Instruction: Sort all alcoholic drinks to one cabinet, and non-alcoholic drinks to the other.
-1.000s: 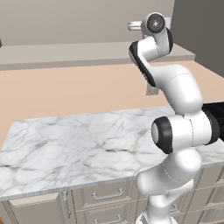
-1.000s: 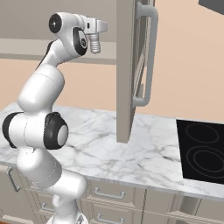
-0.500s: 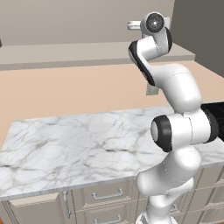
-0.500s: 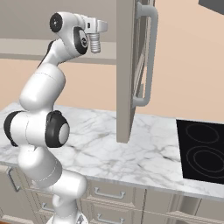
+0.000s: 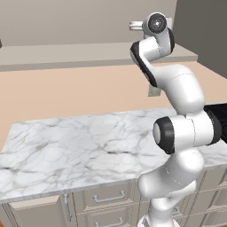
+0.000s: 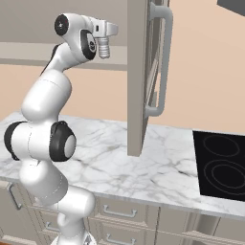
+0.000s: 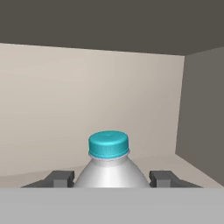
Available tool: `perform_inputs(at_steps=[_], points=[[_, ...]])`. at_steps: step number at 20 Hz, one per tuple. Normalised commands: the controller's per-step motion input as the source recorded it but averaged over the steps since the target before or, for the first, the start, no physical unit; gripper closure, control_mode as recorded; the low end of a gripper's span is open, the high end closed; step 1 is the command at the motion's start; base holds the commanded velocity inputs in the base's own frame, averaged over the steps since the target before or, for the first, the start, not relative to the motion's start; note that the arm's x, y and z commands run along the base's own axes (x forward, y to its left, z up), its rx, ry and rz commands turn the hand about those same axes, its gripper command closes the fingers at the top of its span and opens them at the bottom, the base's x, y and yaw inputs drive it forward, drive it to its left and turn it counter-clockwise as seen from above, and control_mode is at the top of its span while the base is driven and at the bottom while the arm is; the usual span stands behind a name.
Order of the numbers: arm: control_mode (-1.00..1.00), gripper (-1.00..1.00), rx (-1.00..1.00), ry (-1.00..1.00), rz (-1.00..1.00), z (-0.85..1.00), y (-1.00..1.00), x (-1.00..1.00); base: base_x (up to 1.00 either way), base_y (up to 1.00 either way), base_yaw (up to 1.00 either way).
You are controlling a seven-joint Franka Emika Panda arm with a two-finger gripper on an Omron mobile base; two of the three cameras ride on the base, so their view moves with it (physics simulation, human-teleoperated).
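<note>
marble counter [image 5: 66,150], open cabinet door [image 6: 138,76], cooktop [image 6: 222,165]

Rendered home kitchen: marble counter [image 5: 75,148] over beige drawers [image 5: 108,196] with metal handles, black two-ring cooktop [image 6: 222,165] set in the counter, open wall cabinet door [image 6: 139,76] with a bar handle, peach wall [image 5: 66,95] behind.
</note>
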Motion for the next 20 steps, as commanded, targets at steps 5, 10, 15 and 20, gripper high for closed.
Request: perform_inputs(at_steps=[5,10,15,20], points=[[-1.00,-1.00,0.01,0.00,0.00,0.00,0.00,0.00,0.00,0.00,0.00],[-1.00,-1.00,0.01,0.00,0.00,0.00,0.00,-0.03,0.00,0.00,0.00],[-1.00,-1.00,0.00,0.00,0.00,0.00,0.00,-0.13,0.00,0.00,0.00],[-1.00,-1.00,0.00,0.00,0.00,0.00,0.00,-0.21,0.00,0.00,0.00]])
